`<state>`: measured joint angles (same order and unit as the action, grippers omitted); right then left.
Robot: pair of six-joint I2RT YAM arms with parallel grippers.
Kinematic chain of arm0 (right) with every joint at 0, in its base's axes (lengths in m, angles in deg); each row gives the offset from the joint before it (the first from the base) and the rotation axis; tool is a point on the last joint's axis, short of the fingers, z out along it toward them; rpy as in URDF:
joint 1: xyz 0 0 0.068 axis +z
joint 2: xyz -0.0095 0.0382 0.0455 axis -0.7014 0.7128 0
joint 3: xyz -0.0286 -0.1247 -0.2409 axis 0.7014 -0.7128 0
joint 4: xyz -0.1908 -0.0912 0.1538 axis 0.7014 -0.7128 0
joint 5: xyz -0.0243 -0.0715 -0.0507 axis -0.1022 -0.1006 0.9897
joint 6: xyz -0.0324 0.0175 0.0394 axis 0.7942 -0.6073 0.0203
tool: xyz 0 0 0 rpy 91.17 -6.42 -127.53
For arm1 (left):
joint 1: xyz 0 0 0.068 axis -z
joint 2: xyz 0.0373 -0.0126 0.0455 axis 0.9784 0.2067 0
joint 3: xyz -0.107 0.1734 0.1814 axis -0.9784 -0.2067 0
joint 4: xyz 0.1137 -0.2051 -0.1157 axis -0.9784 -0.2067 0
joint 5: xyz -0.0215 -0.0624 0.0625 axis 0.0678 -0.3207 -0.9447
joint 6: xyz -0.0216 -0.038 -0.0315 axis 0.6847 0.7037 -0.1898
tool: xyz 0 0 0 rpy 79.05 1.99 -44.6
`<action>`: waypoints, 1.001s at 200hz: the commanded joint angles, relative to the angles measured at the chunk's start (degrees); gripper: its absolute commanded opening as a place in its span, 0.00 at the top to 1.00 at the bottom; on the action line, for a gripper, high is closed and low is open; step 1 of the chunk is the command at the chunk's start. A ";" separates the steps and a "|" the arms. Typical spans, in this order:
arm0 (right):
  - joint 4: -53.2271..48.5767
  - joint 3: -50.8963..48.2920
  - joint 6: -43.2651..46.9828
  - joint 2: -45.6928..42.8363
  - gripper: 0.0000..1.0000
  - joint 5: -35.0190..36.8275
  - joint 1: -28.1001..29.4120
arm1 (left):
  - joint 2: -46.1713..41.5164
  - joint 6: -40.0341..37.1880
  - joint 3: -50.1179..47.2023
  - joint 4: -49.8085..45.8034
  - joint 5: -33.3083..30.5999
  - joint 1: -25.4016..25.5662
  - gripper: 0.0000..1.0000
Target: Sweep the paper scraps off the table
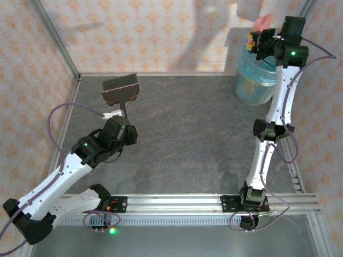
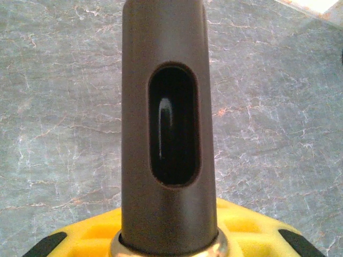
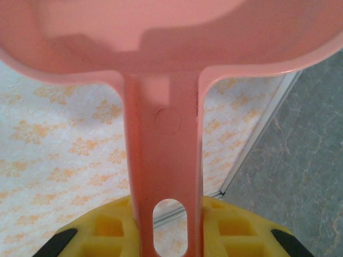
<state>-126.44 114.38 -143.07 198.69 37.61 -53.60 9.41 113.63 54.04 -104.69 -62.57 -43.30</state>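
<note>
scraps: cannot tell where, likely in dustpan (image 1: pixel 262 22) or bin (image 1: pixel 256 80), upper right. table (image 1: pixel 203 139) looks swept. right gripper (image 1: pixel 258 40) clamps dustpan handle above bin; left gripper (image 1: pixel 124 119) clamps brush (image 1: pixel 120 90), upper left. remaining: finish tipping.

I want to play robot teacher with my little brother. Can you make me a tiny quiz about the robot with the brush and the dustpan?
1. True or false: the left hand is holding the brush.
2. What colour is the dustpan in the right hand? A green, B pink, C blue.
3. Fill the gap: the see-through bluish ___ stands on the table in the far right corner.
Key: 1 true. 2 B. 3 bucket.
</note>
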 commanded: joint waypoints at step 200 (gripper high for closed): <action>-21.71 4.44 27.95 -17.34 1.00 12.54 -0.17 | -1.40 -1.02 0.11 3.36 -0.44 -0.22 1.00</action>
<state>-141.65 115.00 -124.93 185.56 46.48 -54.34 9.85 112.66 54.04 -104.04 -61.92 -43.30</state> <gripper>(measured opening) 0.220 0.291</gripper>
